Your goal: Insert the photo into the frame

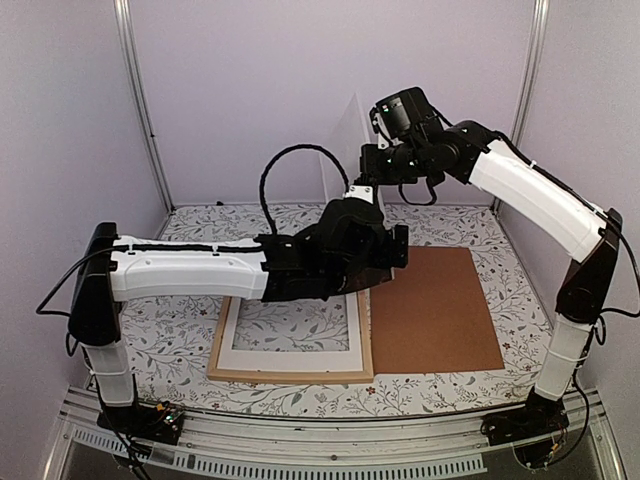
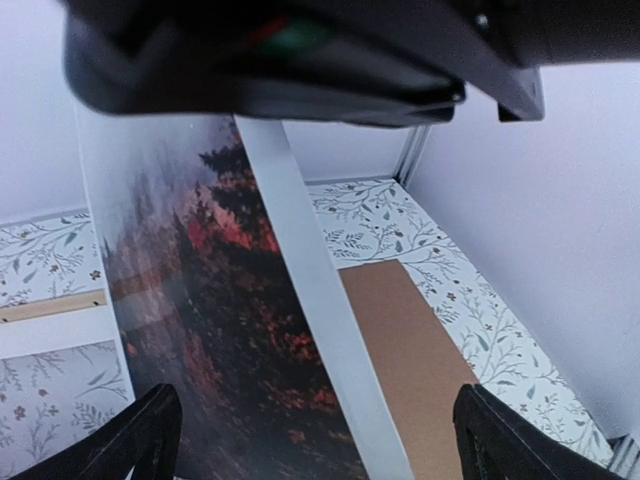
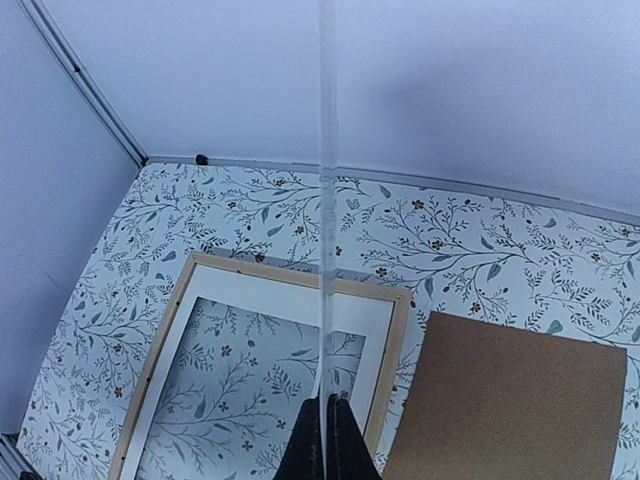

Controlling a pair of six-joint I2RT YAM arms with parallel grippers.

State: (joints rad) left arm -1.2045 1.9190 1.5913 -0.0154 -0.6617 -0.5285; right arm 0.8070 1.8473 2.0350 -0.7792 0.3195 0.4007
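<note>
The photo (image 3: 325, 200) shows edge-on as a thin upright line, with my right gripper (image 3: 325, 440) shut on its near edge. From above it is a pale sheet (image 1: 340, 150) held in the air by the right gripper (image 1: 362, 182) over the back of the table. Its dark red foliage side (image 2: 220, 340) faces my left gripper (image 2: 320, 450), which is open, its fingers (image 2: 140, 440) wide on either side and not touching the print. The frame (image 1: 290, 374) lies flat below, light wood (image 3: 400, 330), under the left gripper (image 1: 395, 245).
A white mat (image 1: 352, 325) with a rectangular opening lies inside the frame. A brown backing board (image 1: 435, 310) lies flat just right of the frame. The floral tablecloth (image 1: 180, 330) covers the table, with white walls close on three sides.
</note>
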